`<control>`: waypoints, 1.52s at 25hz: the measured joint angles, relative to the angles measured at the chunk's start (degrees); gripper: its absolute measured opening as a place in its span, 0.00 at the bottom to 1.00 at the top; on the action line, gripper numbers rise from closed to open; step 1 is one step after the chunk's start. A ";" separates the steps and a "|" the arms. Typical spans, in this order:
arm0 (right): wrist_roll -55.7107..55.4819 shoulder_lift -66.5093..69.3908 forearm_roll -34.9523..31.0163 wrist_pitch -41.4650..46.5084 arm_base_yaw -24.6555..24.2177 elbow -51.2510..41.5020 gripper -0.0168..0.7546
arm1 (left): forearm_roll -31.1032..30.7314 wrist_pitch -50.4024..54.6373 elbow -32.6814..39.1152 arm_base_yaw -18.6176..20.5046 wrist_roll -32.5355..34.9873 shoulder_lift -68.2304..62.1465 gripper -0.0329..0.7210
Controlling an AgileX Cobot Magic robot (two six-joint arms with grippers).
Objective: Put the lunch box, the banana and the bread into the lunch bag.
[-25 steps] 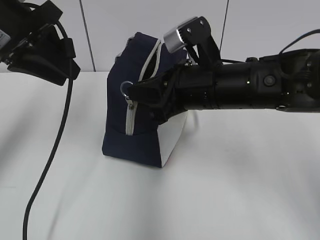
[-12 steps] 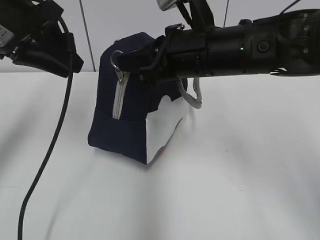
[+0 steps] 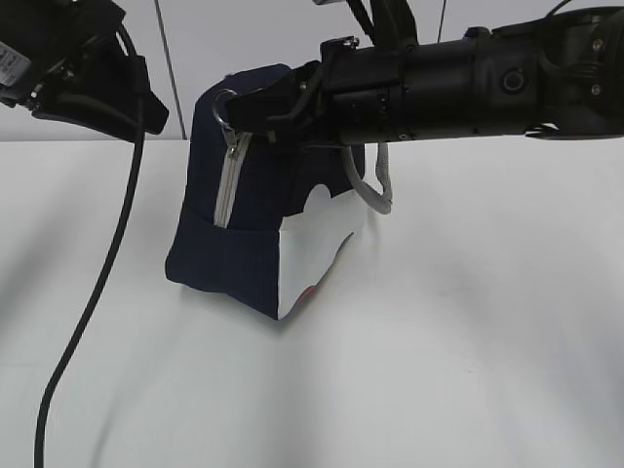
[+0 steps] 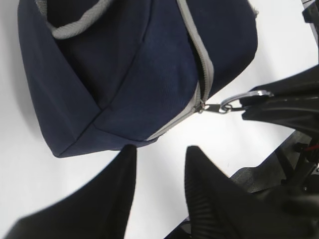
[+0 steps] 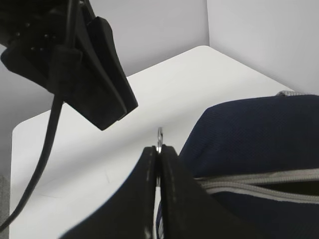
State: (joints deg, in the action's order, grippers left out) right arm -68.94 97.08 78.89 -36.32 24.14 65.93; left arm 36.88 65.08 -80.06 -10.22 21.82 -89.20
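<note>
The navy lunch bag (image 3: 263, 195) stands on the white table, tilted, its white side panel (image 3: 312, 258) facing front. My right gripper (image 3: 239, 110) is shut on the metal ring pull (image 3: 222, 105) at the top of the grey zipper (image 3: 226, 190); the ring (image 5: 160, 137) sticks out between its jaws in the right wrist view. The left wrist view shows the bag (image 4: 129, 69) and the ring (image 4: 239, 101) held by the right fingertips (image 4: 279, 107). My left gripper (image 4: 159, 152) is open and empty above the table beside the bag. The lunch box, banana and bread are out of view.
A grey strap handle (image 3: 380, 190) hangs down the bag's right side. The left arm (image 3: 83, 68) sits at the upper left, its black cable (image 3: 93, 302) trailing down to the front edge. A white wall stands behind the table.
My right gripper has lifted the ring pull up and to the left. The bag has shifted left and tilted with it. The left arm has barely moved.
</note>
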 joint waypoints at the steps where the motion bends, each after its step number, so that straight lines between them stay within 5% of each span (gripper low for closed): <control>1: -0.15 0.00 0.03 0.00 0.00 0.03 0.00 | 0.00 0.00 0.00 0.00 0.00 0.00 0.38; 27: -5.31 0.00 3.57 10.12 0.00 6.62 0.00 | 0.05 -0.48 0.00 0.00 0.88 -0.14 0.38; 38: -6.20 0.00 3.71 13.30 0.00 6.99 0.00 | 5.27 -3.78 0.00 0.00 9.26 -3.25 0.38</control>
State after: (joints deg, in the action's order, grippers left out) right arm -75.14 97.08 82.60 -23.02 24.14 72.93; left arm 42.14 61.30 -80.06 -10.22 31.09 -92.45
